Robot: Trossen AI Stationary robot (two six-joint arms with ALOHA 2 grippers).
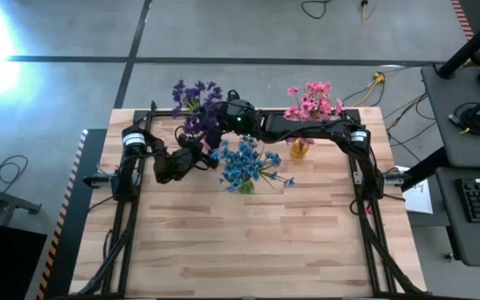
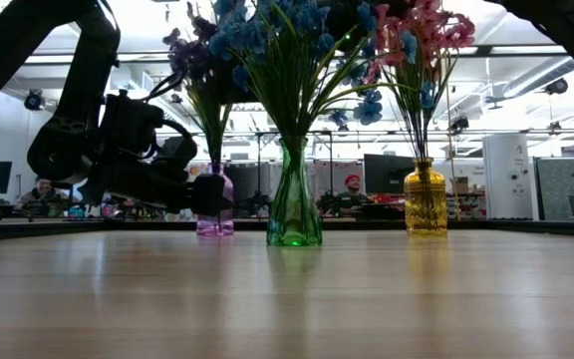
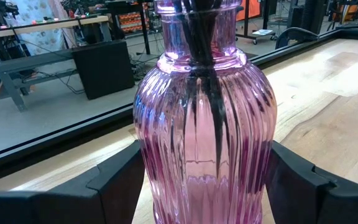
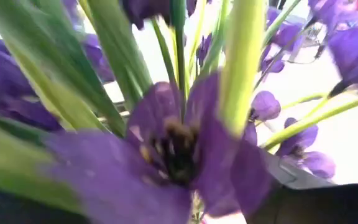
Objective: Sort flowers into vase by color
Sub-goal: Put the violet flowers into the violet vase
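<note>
A: Where's the left gripper (image 3: 197, 186)?
B: Low on the tabletop (image 1: 257, 242), its fingers spread wide either side of the purple vase (image 3: 204, 137), seemingly steadying it.
A: And the right gripper (image 1: 215, 117)?
B: Up among the purple flowers (image 1: 194, 100) over that vase; I can't tell how its fingers stand.
A: The rest?
B: Blue flowers (image 1: 244, 162) sit in the green vase (image 2: 294, 194), pink flowers (image 1: 311, 100) in the yellow vase (image 2: 426, 199).
A: Which step?
B: Likely seating the last purple sprig. Next, lift the right arm straight out without snagging stems.
</note>
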